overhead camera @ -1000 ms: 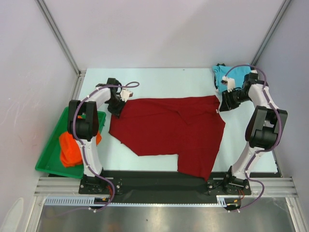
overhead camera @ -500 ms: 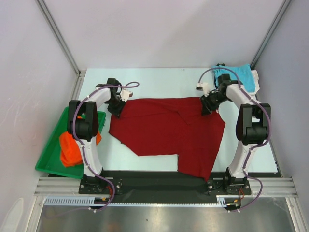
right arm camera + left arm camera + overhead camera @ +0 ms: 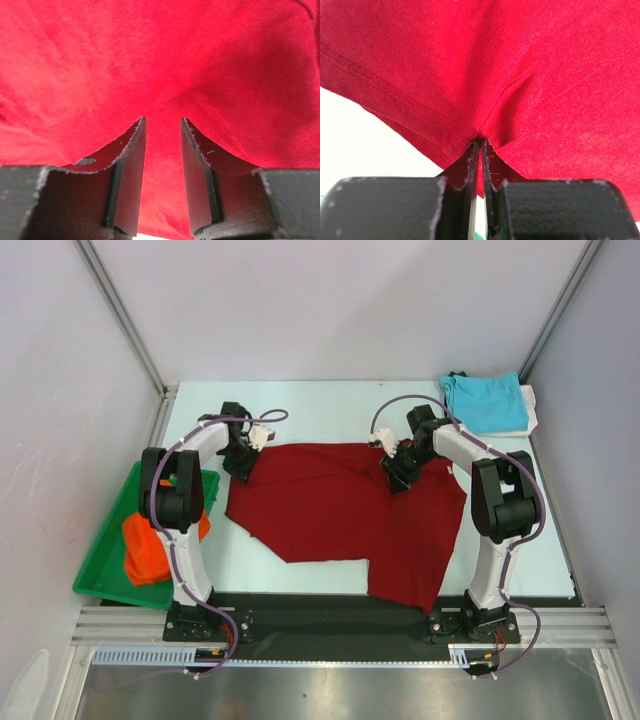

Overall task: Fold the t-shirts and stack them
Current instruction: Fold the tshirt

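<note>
The left gripper has its jaws pressed together on a pinched fold at the hem of the dark red t-shirt, at that shirt's far-left corner. The right gripper stands partly open with nothing clamped. Its tips are at the cloth on the shirt's far part, right of its middle. The red shirt lies spread on the table. A folded turquoise t-shirt lies apart beyond its far-right corner. An orange t-shirt sits bunched in a green tray to its left.
</note>
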{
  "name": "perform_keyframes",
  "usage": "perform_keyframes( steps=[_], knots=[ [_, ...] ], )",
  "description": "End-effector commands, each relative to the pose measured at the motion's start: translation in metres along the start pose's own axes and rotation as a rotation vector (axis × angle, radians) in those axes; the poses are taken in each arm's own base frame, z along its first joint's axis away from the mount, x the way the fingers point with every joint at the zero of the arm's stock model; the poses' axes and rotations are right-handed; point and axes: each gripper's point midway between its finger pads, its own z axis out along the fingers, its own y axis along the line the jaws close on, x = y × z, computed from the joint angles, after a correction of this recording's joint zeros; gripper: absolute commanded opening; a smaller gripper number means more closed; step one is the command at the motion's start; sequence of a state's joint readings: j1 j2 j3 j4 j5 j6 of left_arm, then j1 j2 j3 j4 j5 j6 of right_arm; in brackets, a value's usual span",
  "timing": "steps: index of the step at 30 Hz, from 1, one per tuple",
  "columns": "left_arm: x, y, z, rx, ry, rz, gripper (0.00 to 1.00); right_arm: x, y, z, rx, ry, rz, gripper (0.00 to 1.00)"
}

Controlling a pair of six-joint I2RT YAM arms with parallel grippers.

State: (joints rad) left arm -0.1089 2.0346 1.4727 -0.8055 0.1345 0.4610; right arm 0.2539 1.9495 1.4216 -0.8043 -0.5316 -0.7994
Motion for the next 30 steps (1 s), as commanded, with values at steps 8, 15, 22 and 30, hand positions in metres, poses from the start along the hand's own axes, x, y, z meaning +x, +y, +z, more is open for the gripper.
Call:
perform_keyframes(
  steps=[8, 15, 22, 30],
  knots=[
    [0.002, 0.000, -0.005, 0.008, -0.015, -0.019, 0.09, -0.004, -0.011, 0.017, 0.014, 0.017, -0.003, 0.43],
    [0.004, -0.001, -0.005, 0.005, -0.011, -0.021, 0.09, -0.007, -0.009, 0.022, 0.005, 0.022, -0.017, 0.44],
    [0.005, -0.001, -0.005, 0.007, -0.011, -0.023, 0.09, -0.002, -0.010, 0.028, 0.006, 0.049, -0.006, 0.41],
    [0.002, -0.001, -0.006, 0.004, -0.019, -0.021, 0.09, -0.003, -0.011, 0.023, 0.059, 0.049, -0.004, 0.15]
  ],
)
